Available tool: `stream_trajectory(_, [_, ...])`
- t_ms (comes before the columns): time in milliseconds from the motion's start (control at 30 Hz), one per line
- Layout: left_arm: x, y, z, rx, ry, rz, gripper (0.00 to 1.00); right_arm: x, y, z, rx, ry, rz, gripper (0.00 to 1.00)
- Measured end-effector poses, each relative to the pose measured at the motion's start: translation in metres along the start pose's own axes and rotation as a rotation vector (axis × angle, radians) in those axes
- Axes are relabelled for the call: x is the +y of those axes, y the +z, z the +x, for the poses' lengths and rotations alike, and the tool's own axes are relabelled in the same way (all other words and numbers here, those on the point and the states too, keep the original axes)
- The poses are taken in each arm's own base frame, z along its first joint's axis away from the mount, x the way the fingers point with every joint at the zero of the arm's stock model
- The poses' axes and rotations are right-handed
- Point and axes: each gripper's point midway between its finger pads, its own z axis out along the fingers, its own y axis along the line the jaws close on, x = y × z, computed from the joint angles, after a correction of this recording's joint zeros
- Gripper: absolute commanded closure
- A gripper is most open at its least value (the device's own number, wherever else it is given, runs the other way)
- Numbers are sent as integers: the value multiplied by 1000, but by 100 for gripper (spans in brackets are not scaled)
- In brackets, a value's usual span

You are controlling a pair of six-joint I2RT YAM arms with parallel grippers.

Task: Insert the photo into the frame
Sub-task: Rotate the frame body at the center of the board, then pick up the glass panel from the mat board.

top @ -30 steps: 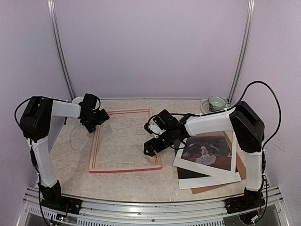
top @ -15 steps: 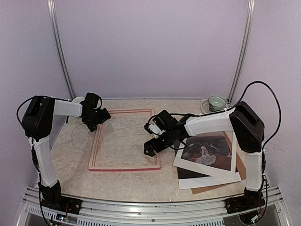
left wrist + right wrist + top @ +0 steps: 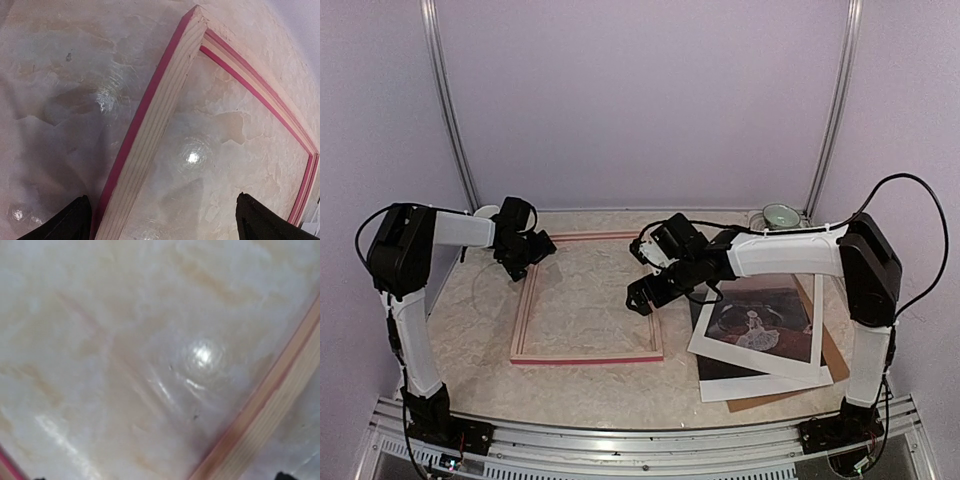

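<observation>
The frame [image 3: 585, 357] lies flat on the table with its pale wood back up and pink edges showing. My left gripper [image 3: 530, 252] hangs open over its far left corner. In the left wrist view the left rail [image 3: 150, 120] runs between the spread fingers, close to the left fingertip [image 3: 75, 222]. My right gripper [image 3: 642, 297] is open above the frame's right rail [image 3: 272, 410], and its fingertips barely show at the bottom edge of the right wrist view. The photo [image 3: 760, 322], dark with a white figure, lies on top of a stack to the right, untouched.
Under the photo lie a white mat [image 3: 760, 385] and a brown backing board [image 3: 832, 352]. A green cup on a saucer [image 3: 780, 215] stands at the back right. A white object [image 3: 485, 212] sits behind the left arm. Metal posts rise at both back corners.
My right gripper has risen a little above the frame's right rail. The left gripper stayed in place over the frame's far left corner. Both stay open.
</observation>
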Motion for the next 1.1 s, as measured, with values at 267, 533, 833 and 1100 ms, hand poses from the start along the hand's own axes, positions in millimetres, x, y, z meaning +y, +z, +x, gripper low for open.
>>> stream_trajectory(267, [-3, -11, -8, -29, 6, -3, 1, -15, -25, -1, -40, 50, 7, 1])
stream_trajectory(533, [-40, -53, -28, -105, 59, 101, 1, -71, -57, 26, -55, 188, 87, 1])
stream_trajectory(833, [-147, -98, 13, -84, 250, 369, 1, -141, -106, 49, -152, 381, 191, 1])
stream_trajectory(1100, [-211, -115, 84, 26, 392, 543, 1, -177, -125, 69, -186, 477, 256, 1])
